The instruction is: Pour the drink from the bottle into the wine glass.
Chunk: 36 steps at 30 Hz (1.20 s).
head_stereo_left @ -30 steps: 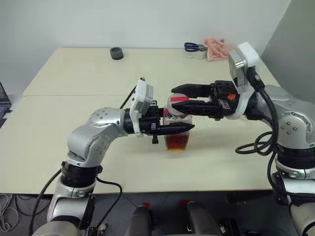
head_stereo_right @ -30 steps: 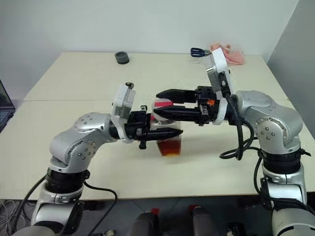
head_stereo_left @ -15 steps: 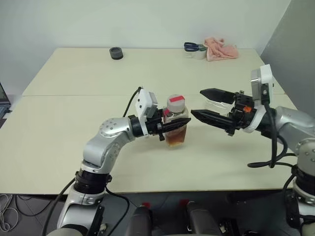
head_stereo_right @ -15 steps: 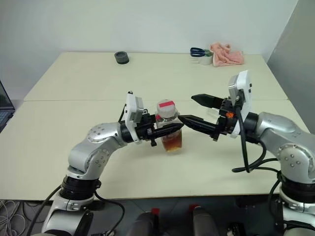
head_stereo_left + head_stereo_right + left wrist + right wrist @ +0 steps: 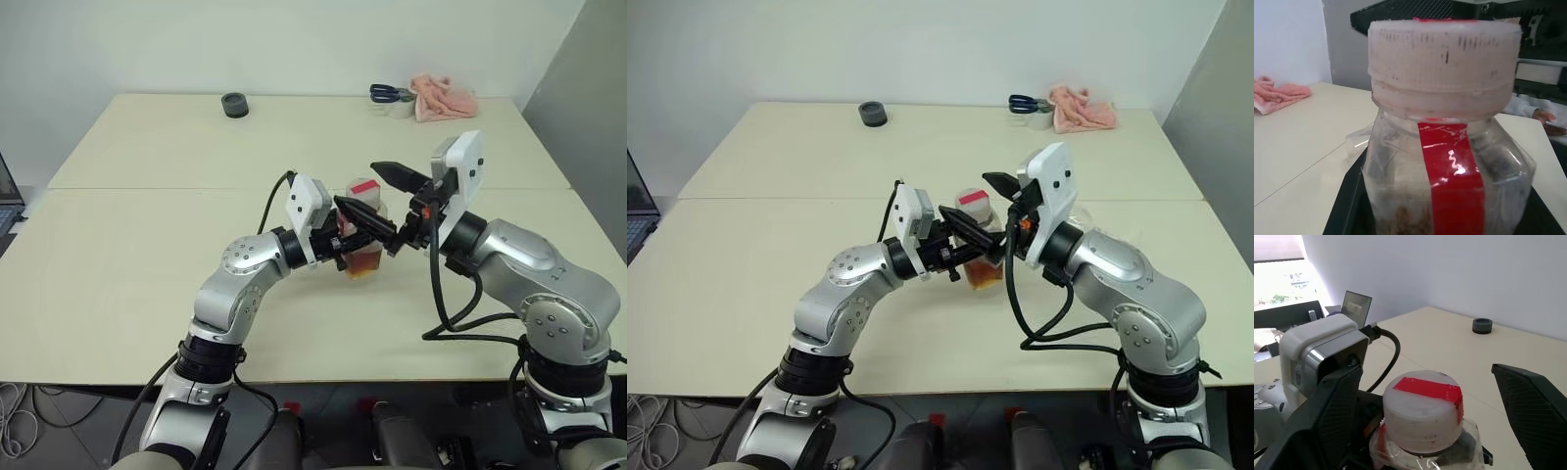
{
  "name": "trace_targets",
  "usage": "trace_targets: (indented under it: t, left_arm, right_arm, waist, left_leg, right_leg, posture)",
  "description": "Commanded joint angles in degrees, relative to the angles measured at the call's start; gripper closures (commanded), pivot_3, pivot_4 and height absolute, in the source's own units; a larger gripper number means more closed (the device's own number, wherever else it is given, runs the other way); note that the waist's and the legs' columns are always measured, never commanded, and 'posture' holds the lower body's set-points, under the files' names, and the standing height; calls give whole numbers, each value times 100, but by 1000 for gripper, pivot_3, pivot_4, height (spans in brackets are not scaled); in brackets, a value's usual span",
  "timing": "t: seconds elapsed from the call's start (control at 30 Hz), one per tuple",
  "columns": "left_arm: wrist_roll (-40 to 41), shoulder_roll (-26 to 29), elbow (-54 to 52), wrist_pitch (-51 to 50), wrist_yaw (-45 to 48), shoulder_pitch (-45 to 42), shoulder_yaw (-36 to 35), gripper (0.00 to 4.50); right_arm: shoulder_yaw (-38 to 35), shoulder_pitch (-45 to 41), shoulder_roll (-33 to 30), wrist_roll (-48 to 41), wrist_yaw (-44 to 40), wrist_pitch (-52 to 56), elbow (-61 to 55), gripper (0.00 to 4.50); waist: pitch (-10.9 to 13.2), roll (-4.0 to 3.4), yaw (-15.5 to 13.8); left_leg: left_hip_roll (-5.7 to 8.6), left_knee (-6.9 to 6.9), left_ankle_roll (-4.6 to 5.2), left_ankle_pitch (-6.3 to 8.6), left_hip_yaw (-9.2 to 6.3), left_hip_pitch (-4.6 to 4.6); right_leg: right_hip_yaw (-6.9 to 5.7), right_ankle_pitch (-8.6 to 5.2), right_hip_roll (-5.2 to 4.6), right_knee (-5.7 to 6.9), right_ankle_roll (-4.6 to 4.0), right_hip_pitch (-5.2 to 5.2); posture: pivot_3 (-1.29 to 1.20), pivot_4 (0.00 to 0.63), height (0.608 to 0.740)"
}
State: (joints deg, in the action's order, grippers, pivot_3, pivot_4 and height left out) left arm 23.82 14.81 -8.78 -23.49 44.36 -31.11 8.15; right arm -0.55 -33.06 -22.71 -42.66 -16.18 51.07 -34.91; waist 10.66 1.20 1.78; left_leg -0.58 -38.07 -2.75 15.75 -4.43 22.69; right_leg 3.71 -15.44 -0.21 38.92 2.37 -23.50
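The bottle (image 5: 363,250) is clear, with a pale cap (image 5: 1422,407) bearing a red strip and a red label strip (image 5: 1454,191). Amber drink (image 5: 362,262) fills its lower part. My left gripper (image 5: 353,243) is shut on the bottle's body and holds it upright just above the table, at centre. My right gripper (image 5: 359,186) is open, with one black finger (image 5: 1334,416) on each side of the cap and not touching it. The wine glass is mostly hidden behind my right arm; a bit of clear glass (image 5: 1357,139) shows past the bottle.
At the back of the cream table (image 5: 147,245) lie a small black round object (image 5: 233,103), blue-handled scissors (image 5: 384,93) and a pink cloth (image 5: 446,98). A dark screen edge (image 5: 5,186) stands off the table's left side.
The right gripper left the cap, swung out to the right with its jaws wide, then came back to straddle the cap. The left arm pushed the bottle slightly forward and lower.
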Motion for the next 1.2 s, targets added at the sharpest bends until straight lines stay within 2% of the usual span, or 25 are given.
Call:
trace_targets:
  t: [0.03, 0.2, 0.4, 0.53, 0.67, 0.8, 0.93, 1.0, 1.07, 1.2]
  left_arm:
    - [25, -27, -256, 102, -17, -82, -9, 2770]
    - [34, -2, -275, 86, -25, -74, -24, 2770]
    - [174, 65, -465, -80, 60, -61, -10, 2770]
    - [1233, 326, -1016, -983, 705, -251, -84, 2770]
    - [2245, 1017, -1351, -1783, 1747, -619, -172, 2770]
    - [2369, 1433, -1170, -1936, 2343, -1000, -155, 2770]
    - [1885, 1654, -854, -1605, 2480, -1000, -156, 2770]
    - [1603, 1739, -726, -1299, 2517, -888, -127, 2770]
    - [1380, 1732, -561, -1080, 2353, -791, -198, 2770]
    - [1054, 1473, -451, -737, 1687, -521, -390, 2770]
  right_arm:
    - [-85, -170, -9, 37, -68, -189, -75, 892]
    - [-67, -121, -23, 18, -218, -209, -43, 2641]
    - [-150, -161, -83, -161, -517, -207, 19, 2692]
    - [-246, -671, -558, -733, -1987, -269, 554, 2692]
    - [-28, -1328, -838, -1220, -3249, -36, 1233, 2692]
    - [143, -1691, -842, -1444, -3717, 247, 1682, 2692]
    - [-155, -1606, -1146, -1495, -3780, 361, 1783, 1363]
    - [-344, -1401, -1338, -1478, -3665, 383, 1681, 530]
    - [-632, -1083, -1511, -1574, -3367, 435, 1476, 20]
    - [-1259, -252, -1639, -1853, -2384, 560, 612, 20]
  waist:
    - [0, 0, 1]
    - [0, 0, 2]
    - [0, 0, 2]
    - [3, -3, 10]
    - [4, -6, 27]
    - [5, -7, 32]
    - [5, -7, 3]
    - [5, -7, -11]
    - [5, -7, -11]
    - [6, -7, -13]
  left_leg:
    - [0, 0, 0, 0, 0, 0]
    - [0, 1, 0, 0, 0, 1]
    - [0, 0, 0, 0, -1, 1]
    - [1, -1, 0, 0, 2, 2]
    - [-8, 3, 2, 1, -2, -4]
    - [-10, 6, 3, 1, -2, -10]
    - [-5, 4, 2, 1, -1, -5]
    - [-3, 3, 2, 1, -5, 0]
    - [-2, 2, 2, 1, -3, 3]
    - [-3, 5, 2, 1, -4, 8]
  right_leg:
    - [0, 0, 0, 0, 0, 0]
    - [0, 0, 0, 0, 0, 0]
    - [0, 0, 0, 0, 0, 0]
    - [0, 0, 0, 0, 0, 0]
    - [-6, 0, 13, 1, -1, 0]
    - [-7, -3, 15, 0, -4, 6]
    - [-7, -2, 8, -2, -4, 6]
    - [-11, -2, 4, -6, -4, 5]
    - [-9, -2, 1, -9, -4, 2]
    - [-7, -3, -2, -9, -4, -2]
  posture:
    - [0, 150, 740]
    - [0, 150, 740]
    - [0, 150, 740]
    - [0, 150, 740]
    - [0, 150, 740]
    - [0, 150, 740]
    - [0, 150, 740]
    - [0, 150, 740]
    - [0, 150, 740]
    - [0, 150, 740]
